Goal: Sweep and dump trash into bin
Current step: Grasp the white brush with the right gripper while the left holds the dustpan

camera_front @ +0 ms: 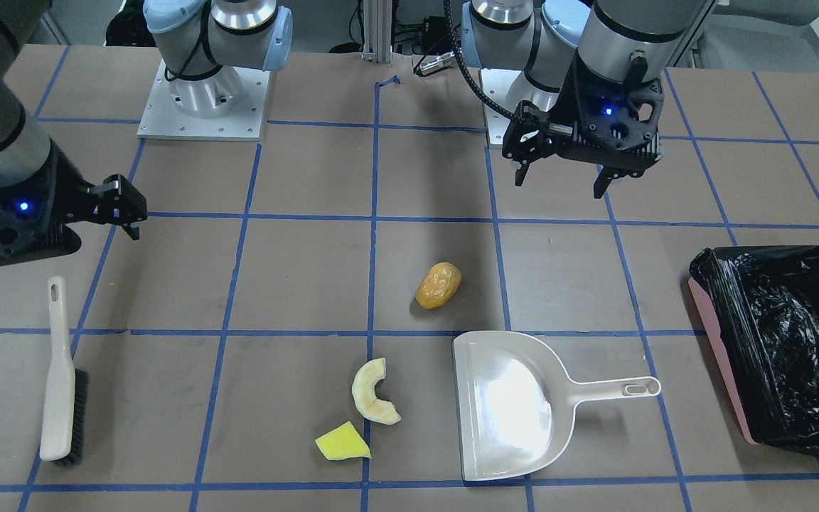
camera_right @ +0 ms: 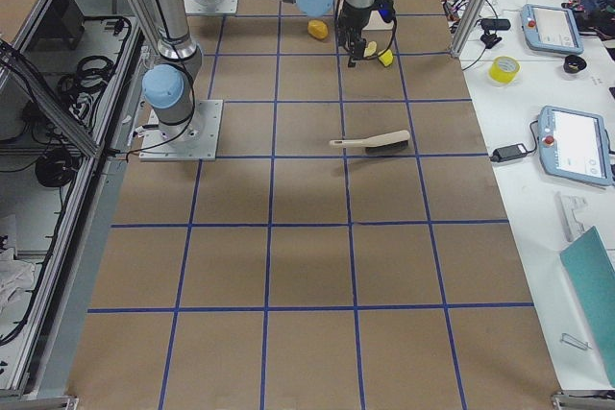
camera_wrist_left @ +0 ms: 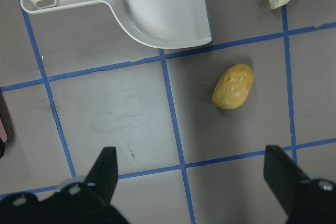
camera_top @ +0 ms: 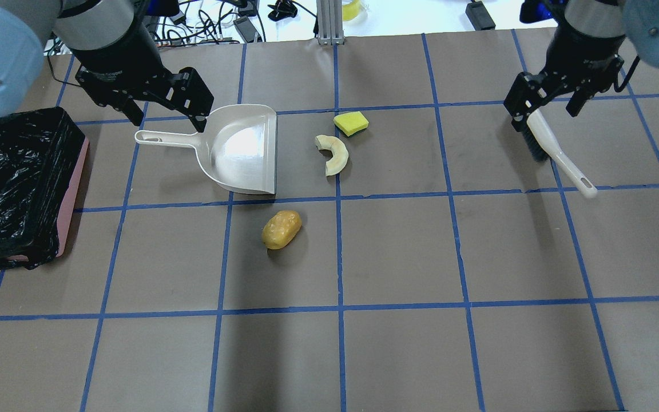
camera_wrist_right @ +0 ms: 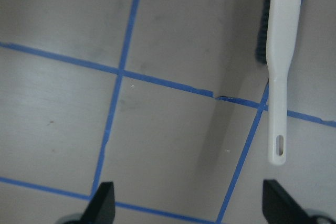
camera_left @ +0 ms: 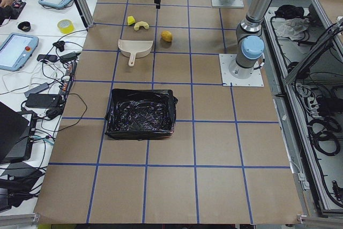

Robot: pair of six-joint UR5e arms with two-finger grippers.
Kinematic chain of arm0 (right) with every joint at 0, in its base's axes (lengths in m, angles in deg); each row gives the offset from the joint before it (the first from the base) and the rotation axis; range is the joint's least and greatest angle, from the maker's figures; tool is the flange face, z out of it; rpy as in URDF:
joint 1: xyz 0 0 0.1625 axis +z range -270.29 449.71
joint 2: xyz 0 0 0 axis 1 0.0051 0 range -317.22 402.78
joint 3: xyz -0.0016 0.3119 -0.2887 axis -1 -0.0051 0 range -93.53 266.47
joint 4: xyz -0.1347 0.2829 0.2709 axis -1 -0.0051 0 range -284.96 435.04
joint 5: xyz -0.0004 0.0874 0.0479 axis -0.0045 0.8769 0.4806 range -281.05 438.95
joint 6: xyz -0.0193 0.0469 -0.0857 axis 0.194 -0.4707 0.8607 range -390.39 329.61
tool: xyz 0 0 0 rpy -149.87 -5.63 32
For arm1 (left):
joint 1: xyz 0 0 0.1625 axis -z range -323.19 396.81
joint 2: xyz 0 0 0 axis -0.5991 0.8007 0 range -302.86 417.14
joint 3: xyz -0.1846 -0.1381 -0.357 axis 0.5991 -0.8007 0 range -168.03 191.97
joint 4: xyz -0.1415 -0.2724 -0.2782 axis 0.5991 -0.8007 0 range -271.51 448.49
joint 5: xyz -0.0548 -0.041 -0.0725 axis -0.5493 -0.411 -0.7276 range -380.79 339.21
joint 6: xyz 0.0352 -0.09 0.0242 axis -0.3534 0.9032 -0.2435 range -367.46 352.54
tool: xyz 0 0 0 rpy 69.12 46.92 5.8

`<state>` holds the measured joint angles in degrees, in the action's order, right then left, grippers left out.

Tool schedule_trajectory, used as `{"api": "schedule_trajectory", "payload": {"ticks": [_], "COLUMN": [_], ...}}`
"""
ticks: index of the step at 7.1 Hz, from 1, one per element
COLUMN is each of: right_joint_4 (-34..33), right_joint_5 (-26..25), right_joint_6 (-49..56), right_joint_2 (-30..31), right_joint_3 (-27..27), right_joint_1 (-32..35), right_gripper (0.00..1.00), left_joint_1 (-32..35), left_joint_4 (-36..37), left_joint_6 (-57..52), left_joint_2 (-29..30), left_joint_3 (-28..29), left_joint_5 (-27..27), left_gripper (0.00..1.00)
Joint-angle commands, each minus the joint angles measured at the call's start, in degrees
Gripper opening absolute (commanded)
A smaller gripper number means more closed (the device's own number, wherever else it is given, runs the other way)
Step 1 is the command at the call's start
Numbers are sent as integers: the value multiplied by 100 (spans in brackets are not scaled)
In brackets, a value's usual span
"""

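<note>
The trash lies mid-table: a golden-brown lump (camera_top: 281, 229), a pale crescent slice (camera_top: 334, 154) and a yellow wedge (camera_top: 351, 123). The cream-white dustpan (camera_top: 241, 150) lies flat beside them, its handle pointing toward the bin (camera_top: 15, 183), a pink container lined with a black bag at the table's left end. My left gripper (camera_top: 168, 121) hovers open and empty over bare table. Its wrist view shows the dustpan (camera_wrist_left: 157, 9) and the lump (camera_wrist_left: 233, 86). My right gripper (camera_top: 544, 117) hovers open and empty over bare table near a white brush (camera_top: 561, 157), whose handle shows in the right wrist view (camera_wrist_right: 278, 77).
The brown table surface (camera_top: 398, 252) carries a grid of blue tape. The two arm bases (camera_front: 203, 92) stand at the robot's edge. Tablets, cables and a tape roll (camera_left: 65, 26) lie on a white bench beyond the far edge.
</note>
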<state>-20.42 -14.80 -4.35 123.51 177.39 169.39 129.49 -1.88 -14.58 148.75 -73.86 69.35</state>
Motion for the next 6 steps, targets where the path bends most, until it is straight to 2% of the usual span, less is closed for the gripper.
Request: {"api": "schedule_trajectory", "payload": {"ticks": [1,2,4,6], "right_joint_4": [-1775,-2863,-3206,-3243], "right_joint_5": [-91,-125,-99,-125], "right_joint_6": [1364,1995,2238,2239], "right_joint_2": [-215,-285,-539,-611], "right_joint_3": [1377,1924,2044,2044], "right_joint_1": [-784,-1040,-1217,-1227], "right_gripper": [100,100,95,80], "left_joint_1": [-31,-109,-608,-743], "left_joint_4": [28,28,98,938], "left_joint_6": [-523,-1467,-2787,-4492], "left_joint_2": [102,173,471,1005], "left_joint_3": [-13,-13,-126,-241], "left_joint_5": [13,39,31,39], "left_gripper": [98,98,98,98]}}
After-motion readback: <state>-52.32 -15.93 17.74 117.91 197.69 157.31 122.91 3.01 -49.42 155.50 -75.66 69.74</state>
